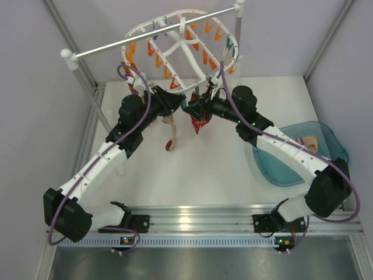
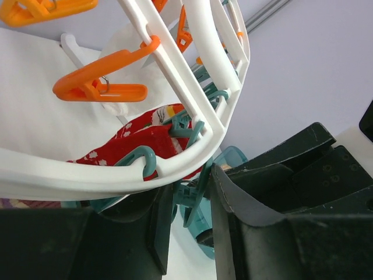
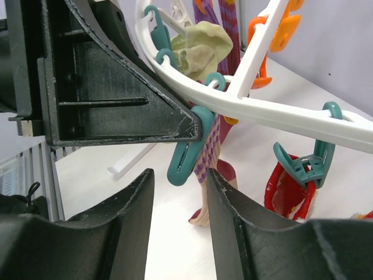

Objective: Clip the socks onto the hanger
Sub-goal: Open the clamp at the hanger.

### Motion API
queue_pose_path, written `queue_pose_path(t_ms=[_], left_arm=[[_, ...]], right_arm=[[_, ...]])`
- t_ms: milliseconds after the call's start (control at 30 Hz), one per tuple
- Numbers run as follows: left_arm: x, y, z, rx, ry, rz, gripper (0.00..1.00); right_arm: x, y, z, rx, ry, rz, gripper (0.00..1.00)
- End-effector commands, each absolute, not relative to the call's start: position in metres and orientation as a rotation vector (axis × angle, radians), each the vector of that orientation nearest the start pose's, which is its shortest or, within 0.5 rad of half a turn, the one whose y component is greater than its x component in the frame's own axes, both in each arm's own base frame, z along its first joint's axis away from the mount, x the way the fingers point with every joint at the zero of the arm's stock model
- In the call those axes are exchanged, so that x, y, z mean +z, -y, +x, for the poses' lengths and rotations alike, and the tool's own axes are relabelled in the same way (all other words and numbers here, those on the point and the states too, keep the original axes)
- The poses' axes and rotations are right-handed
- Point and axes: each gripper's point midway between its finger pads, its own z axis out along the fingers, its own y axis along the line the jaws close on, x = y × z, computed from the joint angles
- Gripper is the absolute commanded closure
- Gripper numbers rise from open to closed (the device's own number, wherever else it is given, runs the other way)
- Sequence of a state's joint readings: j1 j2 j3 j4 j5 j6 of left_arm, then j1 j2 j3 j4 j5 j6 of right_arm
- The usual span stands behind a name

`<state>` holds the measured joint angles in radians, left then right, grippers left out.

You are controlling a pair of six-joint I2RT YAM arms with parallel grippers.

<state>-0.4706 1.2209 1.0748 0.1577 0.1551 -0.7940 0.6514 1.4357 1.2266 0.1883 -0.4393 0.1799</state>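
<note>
1. Two arms are meeting at the near rim of the hanger point(image 3: 280, 115), which is hanging from a rail point(image 1: 151, 36) so that its clips dangle within reach.
2. The left claw point(image 2: 191, 192) is pinching a teal clip point(image 3: 186, 157) on that rim, with a finger pressing each side of it. This looks like a squeeze meant to spread the clip's mouth for cloth.
3. The sock point(image 1: 171, 133) is hanging well behind that clip. Its striped part is up by the rim and its reddish toe is drooping toward the table point(image 1: 221, 175). The clip's mouth is not biting it.
4. The right claw point(image 3: 178, 198) is hovering just below the clip, its fingers standing apart and gripping nothing. The sock is dangling beyond the gap. The placement suggests it is there to steady the clip while the other arm works it.
5. A red sock point(image 3: 288, 192) is hanging from a neighbouring teal clip, just beside the work.
6. A basin point(image 1: 280, 172) is sitting well apart on the right, holding something pale that is too small to name.
7. The risk appears to lie in a later release: if a sock's edge is not sitting deep in the mouth, that sock is likely to slide out and drop.
</note>
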Motion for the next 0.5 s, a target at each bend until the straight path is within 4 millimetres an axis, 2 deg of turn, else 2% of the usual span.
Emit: queue_pose_path(t_ms=[0,300,433,467], left_arm=[[0.384,0.232,0.362,-1.107,-1.599,-0.251,1.00],[0.380,0.230,0.365,-1.109,-1.625,-0.315,1.00],[0.377,0.229,0.366,-1.105,-1.637,-0.336,1.00],[0.376,0.229,0.366,-1.103,-1.640,-0.338,1.00]], right_arm=[[0.374,-0.351,0.328,0.999,-1.412,-0.684,0.60],[0.368,-0.362,0.341,0.977,-1.452,-0.659,0.59],[0.369,-0.365,0.346,0.950,-1.451,-0.661,0.70],[0.368,-0.364,0.348,0.936,-1.456,-0.661,0.78]])
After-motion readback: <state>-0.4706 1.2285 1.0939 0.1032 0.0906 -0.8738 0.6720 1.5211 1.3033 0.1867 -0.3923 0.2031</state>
